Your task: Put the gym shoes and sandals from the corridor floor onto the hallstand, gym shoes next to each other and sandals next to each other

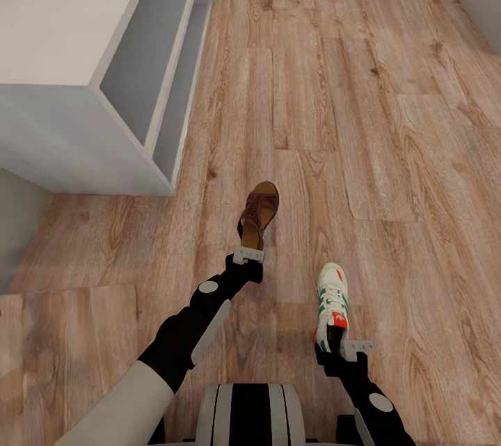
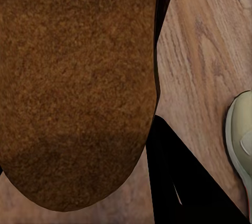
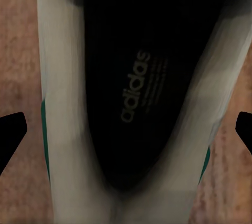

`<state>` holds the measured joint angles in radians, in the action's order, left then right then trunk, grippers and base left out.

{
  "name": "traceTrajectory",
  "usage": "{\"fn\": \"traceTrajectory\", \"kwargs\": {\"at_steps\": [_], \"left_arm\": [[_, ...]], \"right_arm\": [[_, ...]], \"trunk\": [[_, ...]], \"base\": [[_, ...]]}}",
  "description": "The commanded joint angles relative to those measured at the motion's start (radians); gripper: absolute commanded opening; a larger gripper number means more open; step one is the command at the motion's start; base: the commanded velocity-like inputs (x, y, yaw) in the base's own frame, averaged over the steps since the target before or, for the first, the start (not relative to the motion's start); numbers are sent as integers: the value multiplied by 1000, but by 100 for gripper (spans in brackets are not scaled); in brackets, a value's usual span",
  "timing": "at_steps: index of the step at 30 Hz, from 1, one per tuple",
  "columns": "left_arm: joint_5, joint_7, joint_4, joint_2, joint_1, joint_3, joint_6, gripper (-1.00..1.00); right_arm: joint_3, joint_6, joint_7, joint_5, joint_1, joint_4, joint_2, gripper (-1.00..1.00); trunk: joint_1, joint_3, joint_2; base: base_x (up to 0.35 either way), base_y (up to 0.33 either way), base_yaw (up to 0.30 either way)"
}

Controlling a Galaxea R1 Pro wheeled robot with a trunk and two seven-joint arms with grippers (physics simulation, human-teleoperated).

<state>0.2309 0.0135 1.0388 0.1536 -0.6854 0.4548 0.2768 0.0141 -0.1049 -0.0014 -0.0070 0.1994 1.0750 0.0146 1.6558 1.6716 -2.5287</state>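
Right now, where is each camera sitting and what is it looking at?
Head view: up on the head, looking down at the floor, the hallstand, both arms, the left gripper at a sandal, the right gripper at a gym shoe.
Left wrist view: by the left gripper, looking onto the sandal's insole; a dark gripper part shows.
Right wrist view: by the right gripper, looking into the gym shoe; black fingertips flank it.
Shared: each shoe shows in the head view and a wrist view.

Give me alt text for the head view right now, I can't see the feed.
Each gripper holds a shoe by its heel above the wood floor: the left gripper a brown sandal, the right gripper a white gym shoe with green stripes. The white shoe rack stands ahead on the left, its shelves open.
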Motion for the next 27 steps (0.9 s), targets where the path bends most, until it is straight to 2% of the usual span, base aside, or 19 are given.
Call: {"fn": "traceTrajectory", "kwargs": {"at_steps": [1,9,17,27], "left_arm": [[5,0,1,0,0,1,5,-100],[5,0,1,0,0,0,5,-100],[5,0,1,0,0,0,5,-100],[5,0,1,0,0,0,5,-100]], "right_arm": [[1,-6,0,-1,0,2,1,100],[1,-6,0,-1,0,2,1,100],[1,-6,0,-1,0,2,1,100],[1,-6,0,-1,0,2,1,100]], "trunk": [[0,1,0],[0,1,0],[3,31,-2],[3,31,-2]], "base": [[0,0,0],[0,0,0],[0,0,0],[0,0,0]]}}
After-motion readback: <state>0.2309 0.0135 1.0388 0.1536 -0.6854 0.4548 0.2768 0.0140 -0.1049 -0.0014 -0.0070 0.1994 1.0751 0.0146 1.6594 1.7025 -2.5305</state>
